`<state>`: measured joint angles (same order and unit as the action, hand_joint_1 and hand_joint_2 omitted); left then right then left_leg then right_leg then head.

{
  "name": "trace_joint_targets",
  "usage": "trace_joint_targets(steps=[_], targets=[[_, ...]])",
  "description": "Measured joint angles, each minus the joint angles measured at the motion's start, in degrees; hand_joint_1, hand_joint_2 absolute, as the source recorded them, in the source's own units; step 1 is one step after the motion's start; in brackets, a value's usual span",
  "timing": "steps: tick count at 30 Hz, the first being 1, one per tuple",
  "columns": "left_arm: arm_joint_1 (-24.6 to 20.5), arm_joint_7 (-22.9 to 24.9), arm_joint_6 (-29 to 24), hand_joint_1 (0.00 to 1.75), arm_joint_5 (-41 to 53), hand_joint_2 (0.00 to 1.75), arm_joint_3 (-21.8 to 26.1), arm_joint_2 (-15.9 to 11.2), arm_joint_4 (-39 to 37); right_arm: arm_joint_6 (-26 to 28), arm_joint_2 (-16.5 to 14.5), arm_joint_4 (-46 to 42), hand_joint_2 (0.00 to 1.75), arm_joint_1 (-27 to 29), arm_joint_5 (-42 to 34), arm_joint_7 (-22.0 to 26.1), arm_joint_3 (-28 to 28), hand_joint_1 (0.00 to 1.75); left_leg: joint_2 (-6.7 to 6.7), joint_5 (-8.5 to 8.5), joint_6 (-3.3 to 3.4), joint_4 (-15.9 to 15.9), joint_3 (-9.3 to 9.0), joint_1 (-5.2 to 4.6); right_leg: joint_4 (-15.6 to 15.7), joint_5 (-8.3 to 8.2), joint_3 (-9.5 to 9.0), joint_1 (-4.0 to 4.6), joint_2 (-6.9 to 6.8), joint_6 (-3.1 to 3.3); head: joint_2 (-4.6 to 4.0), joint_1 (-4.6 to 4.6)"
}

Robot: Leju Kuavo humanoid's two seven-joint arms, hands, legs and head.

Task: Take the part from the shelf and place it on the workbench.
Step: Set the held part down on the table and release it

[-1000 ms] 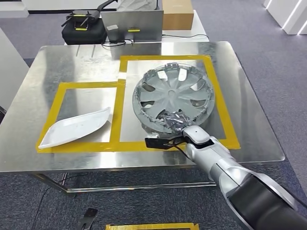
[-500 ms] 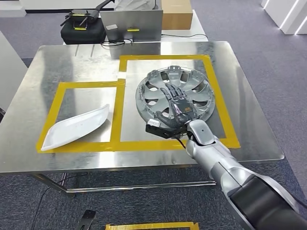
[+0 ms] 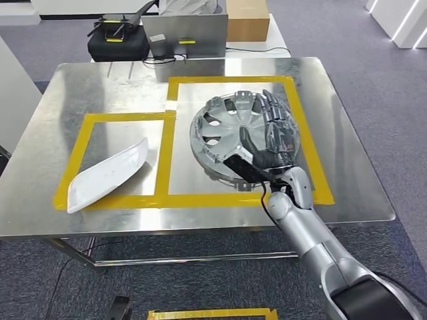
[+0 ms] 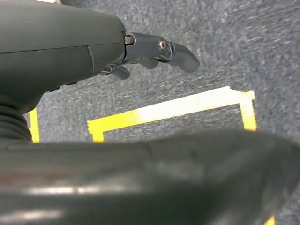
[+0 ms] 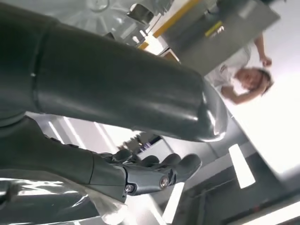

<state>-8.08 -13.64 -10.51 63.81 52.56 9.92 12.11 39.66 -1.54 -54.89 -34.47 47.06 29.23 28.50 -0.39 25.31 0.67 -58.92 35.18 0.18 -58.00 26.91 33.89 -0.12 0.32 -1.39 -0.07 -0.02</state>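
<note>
A silver hubcap (image 3: 237, 133) lies flat on the steel workbench (image 3: 352, 193), inside the right-hand yellow taped square. My right hand (image 3: 269, 137) is raised over the hubcap's near right side, fingers spread and straight, holding nothing. The right wrist view shows the hubcap's spokes (image 5: 99, 9) beyond the forearm, with the fingers (image 5: 152, 173) extended. My left hand (image 4: 152, 49) hangs over grey carpet with fingers out and nothing in it.
A white curved panel (image 3: 105, 175) lies in the left taped square. Behind the workbench are a black bag (image 3: 115, 40), a grey case (image 3: 183, 37) and a cardboard box (image 3: 247, 19). Yellow tape (image 4: 169, 110) marks the floor. A person (image 5: 244, 75) stands beyond.
My right hand let go of the hubcap's near rim, rose and opened over it with fingers spread. The hubcap now rests flat. The camera shifted slightly.
</note>
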Motion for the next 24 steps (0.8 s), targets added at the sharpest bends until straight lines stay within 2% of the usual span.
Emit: trace_joint_targets(steps=[1, 2, 3, 4, 6, 7, 8, 9, 11, 12, 13, 16, 17, 18, 19, 21, 22, 23, 24], targets=[[0.3, -0.21, -0.01, 0.0, -0.33, 0.0, 0.3, -0.03, 0.0, -0.35, 0.01, -3.08, 0.0, 2.25, -2.65, 0.9, -0.96, 0.0, -0.03, 0.16, -0.28, -0.06, 0.07, 0.07, 0.15, -0.26, 0.05, -0.07, -0.08, 0.34, 0.0, 0.01], [0.59, -0.5, -0.03, 0.0, -0.76, 0.0, 0.6, -0.04, 0.0, -0.96, -0.02, -6.1, 0.0, 4.51, -5.69, 1.92, -1.82, 0.0, -0.03, 1.0, -0.54, -0.63, 0.26, 0.09, 0.35, -0.54, 0.13, -0.18, -0.21, 0.71, 0.0, -0.03], [0.86, -0.85, -0.05, 0.0, -1.26, 0.0, 0.93, -0.05, 0.0, -1.87, -0.08, -9.12, 0.0, 6.92, -8.94, 3.0, -2.63, 0.0, -0.03, 2.62, -0.8, -2.22, 0.72, 0.1, 0.58, -0.85, 0.26, -0.31, -0.4, 1.08, 0.0, -0.09], [1.13, -1.28, -0.08, 0.0, -1.86, 0.0, 1.34, -0.07, 0.0, -3.02, -0.15, -11.89, 0.0, 9.47, -11.88, 3.92, -3.35, 0.0, -0.01, 4.98, -1.03, -4.97, 1.49, 0.18, 0.7, -1.11, 0.45, -0.39, -0.6, 1.32, 0.0, -0.11], [1.78, -2.1, -0.06, 0.0, -3.16, 0.0, 2.35, -0.07, 0.0, -5.95, -0.26, -16.34, 0.0, 14.99, -15.98, 5.29, -4.54, 0.0, 0.05, 9.83, -1.39, -12.09, 3.18, 0.29, 0.7, -1.61, 1.19, -0.36, -0.84, 1.46, 0.0, -0.15], [2.1, -2.43, -0.03, 0.0, -3.79, 0.0, 2.92, -0.07, 0.0, -7.62, -0.27, -17.98, 0.0, 17.73, -17.4, 5.96, -4.99, 0.0, 0.06, 11.16, -1.49, -14.41, 3.36, 0.32, 0.65, -1.93, 1.68, -0.35, -0.89, 1.44, 0.0, -0.15], [2.39, -2.63, 0.01, 0.0, -4.35, 0.0, 3.43, -0.07, 0.0, -9.16, -0.3, -19.42, 0.0, 20.43, -18.63, 6.81, -5.41, 0.0, 0.06, 11.43, -1.5, -14.75, 2.64, 0.32, 0.58, -2.29, 2.21, -0.34, -0.9, 1.39, 0.0, -0.16], [2.59, -2.75, 0.03, 0.0, -4.85, 0.0, 4.01, -0.07, 0.0, -10.51, -0.37, -20.92, 0.0, 23.12, -19.88, 7.86, -5.87, 0.0, 0.06, 10.64, -1.43, -12.65, 0.76, 0.32, 0.5, -2.68, 2.76, -0.34, -0.89, 1.3, 0.0, -0.17], [2.74, -2.8, -0.01, 0.0, -5.47, 0.0, 4.92, -0.08, 0.0, -12.15, -0.63, -23.78, 0.0, 27.91, -21.59, 9.66, -6.86, 0.0, 0.01, 8.23, -1.08, -4.02, -4.96, 0.27, 0.36, -3.49, 3.64, -0.32, -0.88, 0.99, 0.0, -0.17], [2.75, -2.8, -0.03, 0.0, -5.62, 0.0, 5.32, -0.08, 0.0, -12.6, -0.76, -25.1, 0.0, 29.8, -21.99, 10.19, -7.36, 0.0, -0.03, 7.3, -0.85, -0.31, -7.17, 0.16, 0.35, -3.93, 3.9, -0.28, -0.86, 0.75, 0.0, -0.09], [2.76, -2.8, -0.06, 0.0, -5.68, 0.0, 5.64, -0.07, 0.0, -12.88, -0.85, -26.13, 0.0, 31.21, -22.15, 10.43, -7.75, 0.0, -0.04, 6.85, -0.62, 1.87, -8.37, 0.02, 0.39, -4.37, 4.05, -0.27, -0.83, 0.45, 0.0, -0.07], [2.87, -2.8, -0.05, 0.0, -5.74, 0.0, 6.29, -0.01, 0.0, -13.41, -0.99, -28.37, 0.0, 33.97, -22.37, 10.59, -8.6, 0.0, 0.13, 5.68, 0.37, 2.4, -8.06, -0.35, 0.76, -5.54, 4.18, -0.53, -0.68, -0.66, 0.0, 0.01], [2.86, -2.8, -0.04, 0.0, -5.86, 0.0, 6.41, 0.01, 0.0, -13.79, -1.03, -28.92, 0.0, 34.68, -22.57, 10.52, -8.91, 0.0, 0.27, 5.03, 0.83, 2.55, -7.62, -0.34, 0.4, -4.88, 4.51, -0.63, -0.59, -0.96, 0.0, 0.08], [2.82, -2.79, -0.04, 0.0, -6.02, 0.0, 6.54, 0.04, 0.0, -14.37, -1.07, -29.39, 0.0, 35.28, -22.9, 10.43, -9.23, 0.0, 0.42, 4.29, 1.3, 2.75, -7.04, -0.31, -0.84, -3.15, 5.11, -0.67, -0.49, -1.21, 0.0, 0.17], [2.79, -2.79, -0.03, 0.0, -6.26, 0.0, 6.72, 0.08, 0.0, -15.17, -1.08, -29.72, 0.0, 35.84, -23.42, 10.35, -9.53, 0.0, 0.58, 3.55, 1.67, 2.9, -6.32, -0.26, -3.23, -0.43, 5.94, -0.71, -0.4, -1.37, 0.0, 0.3], [2.79, -2.78, -0.02, 0.0, -6.69, 0.0, 7.22, 0.17, 0.0, -16.79, -1.09, -30.13, 0.0, 37.23, -25.04, 10.35, -10.03, 0.0, 0.66, 2.26, 2.03, 2.83, -4.73, -0.45, -10.6, 5.4, 7.58, -0.69, -0.38, -1.62, 0.0, 0.49], [2.83, -2.79, -0.04, 0.0, -6.86, 0.0, 7.47, 0.23, 0.0, -17.27, -1.12, -30.28, 0.0, 38.14, -26.13, 10.43, -10.29, 0.0, 0.67, 1.6, 2.04, 2.74, -3.85, -0.55, -13.91, 6.83, 7.81, -0.69, -0.39, -1.71, 0.0, 0.5], [2.87, -2.79, -0.08, 0.0, -6.98, 0.0, 7.69, 0.28, 0.0, -17.38, -1.15, -30.39, 0.0, 39.1, -27.24, 10.51, -10.52, 0.0, 0.68, 0.97, 2.01, 2.63, -2.91, -0.63, -15.75, 6.95, 7.3, -0.7, -0.39, -1.75, 0.0, 0.49], [2.91, -2.8, -0.18, 0.0, -7.11, 0.0, 7.86, 0.3, 0.0, -17.19, -1.19, -30.47, 0.0, 40.01, -28.31, 10.56, -10.72, 0.0, 0.69, 0.38, 1.92, 2.48, -1.98, -0.68, -15.59, 6.04, 5.82, -0.7, -0.4, -1.74, 0.0, 0.5]])
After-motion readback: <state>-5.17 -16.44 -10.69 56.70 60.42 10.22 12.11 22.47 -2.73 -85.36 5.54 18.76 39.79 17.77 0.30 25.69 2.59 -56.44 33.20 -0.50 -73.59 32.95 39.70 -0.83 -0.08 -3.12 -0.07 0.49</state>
